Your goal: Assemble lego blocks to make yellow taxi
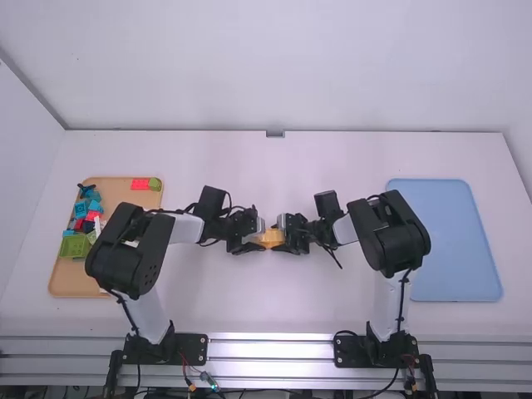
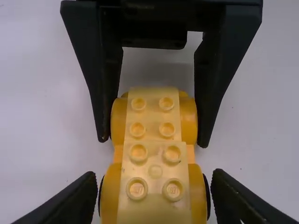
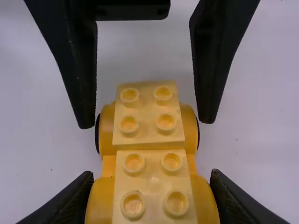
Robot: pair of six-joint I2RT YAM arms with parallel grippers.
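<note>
White table (image 1: 274, 316), with a pale wall (image 1: 274, 66) behind it at twelve o'clock. The yellow taxi assembly (image 1: 271, 238) lies near the table's middle, between both grippers; pale studded blocks (image 2: 155, 156) run along its top, with rounded yellow sides. At nine o'clock from it, the left gripper (image 1: 258, 236) stands open, a finger just off either side. At three o'clock, the right gripper (image 1: 282, 236) is closed on the assembly's other end. Farther out at nine o'clock: tan tray (image 1: 75, 283) bearing red, green and blue blocks (image 1: 81, 209). Farther out at three o'clock: light blue tray (image 1: 461, 241).
</note>
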